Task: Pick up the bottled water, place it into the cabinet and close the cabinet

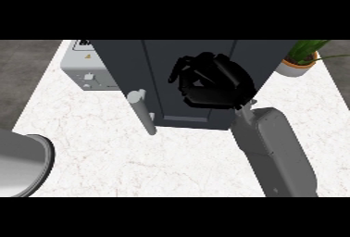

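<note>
A dark grey cabinet stands at the middle back of the white marble counter. Its door edge with a light grey bar handle juts toward me at the cabinet's left front. My right hand is a black mass in front of the cabinet's right half, reached up from the grey forearm at lower right. No bottled water shows anywhere; the hand hides whatever lies behind or inside it. My left hand is out of the picture.
A light grey appliance sits behind the cabinet at the left. A potted plant stands at the back right. A large grey rounded shape fills the lower left edge.
</note>
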